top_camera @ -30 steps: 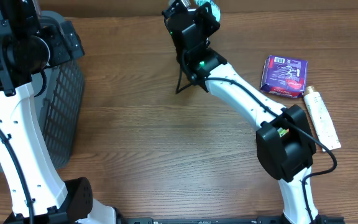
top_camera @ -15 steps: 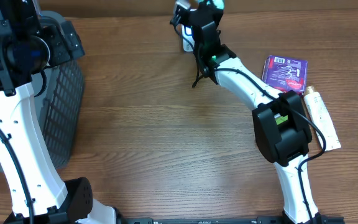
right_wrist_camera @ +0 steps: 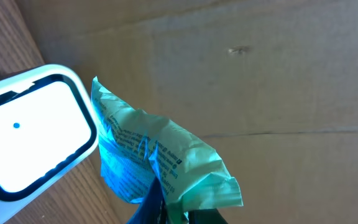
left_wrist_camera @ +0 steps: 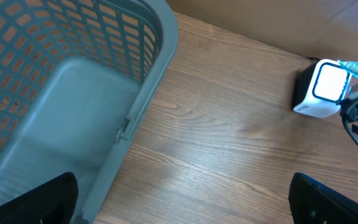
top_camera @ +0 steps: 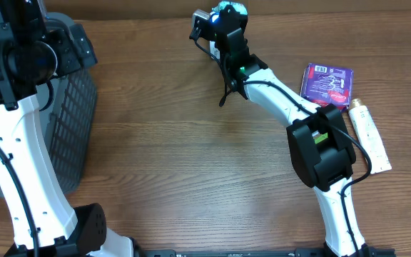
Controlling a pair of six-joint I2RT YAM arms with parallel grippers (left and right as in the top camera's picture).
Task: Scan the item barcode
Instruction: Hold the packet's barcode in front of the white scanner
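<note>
Packet pinched by its lower edge in right gripper, just beside scanner window, not across it; barcode not discernible; advise shifting printed face squarely over window, holding steady; left gripper wide, empty, above basket.

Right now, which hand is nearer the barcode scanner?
Right. The right hand holds a green packet just beside the scanner at the far edge; the left hand hangs open by the basket, well away.
</note>
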